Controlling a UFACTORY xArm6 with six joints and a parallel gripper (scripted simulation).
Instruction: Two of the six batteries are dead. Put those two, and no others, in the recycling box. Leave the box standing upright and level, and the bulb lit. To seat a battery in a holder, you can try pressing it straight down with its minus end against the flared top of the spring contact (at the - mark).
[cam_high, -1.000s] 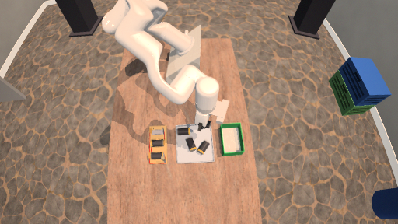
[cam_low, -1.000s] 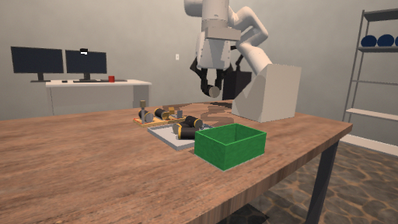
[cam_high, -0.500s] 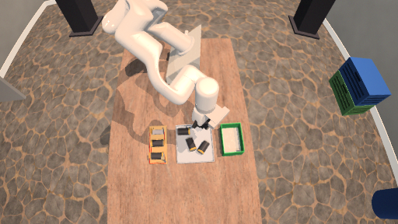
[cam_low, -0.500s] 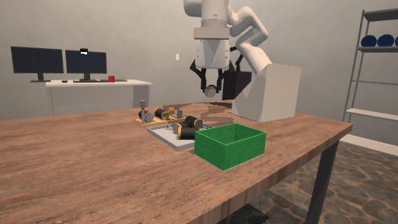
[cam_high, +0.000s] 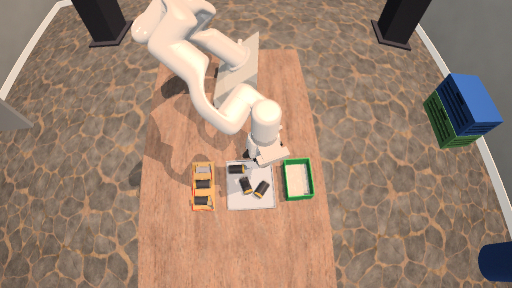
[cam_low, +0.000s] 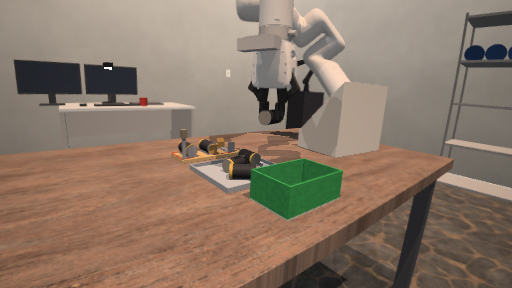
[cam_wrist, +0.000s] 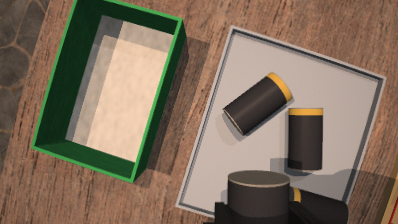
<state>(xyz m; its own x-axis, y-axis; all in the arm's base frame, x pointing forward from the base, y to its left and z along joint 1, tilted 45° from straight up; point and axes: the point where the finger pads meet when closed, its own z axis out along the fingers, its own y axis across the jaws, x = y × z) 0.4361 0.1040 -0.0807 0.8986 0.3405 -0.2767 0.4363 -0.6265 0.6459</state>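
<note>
Top view: high overhead, straight down on whole tabletop (cam_high: 235, 250) and floor. Exterior view: low, near tabletop edge, facing arm and back wall. Wrist view: close, looking down from tool. All share green box (cam_high: 298, 179) (cam_low: 296, 187) (cam_wrist: 60, 100), grey tray (cam_high: 250, 202) (cam_low: 220, 180) (cam_wrist: 345, 75)

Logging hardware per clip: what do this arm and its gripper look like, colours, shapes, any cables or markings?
The arm is glossy off-white, built of rounded tubular links with bulbous joints, ending in a cylindrical wrist. It rises from a pale grey angular pedestal. The gripper has a white boxy body and black fingers. No cables or markings are visible.
</note>
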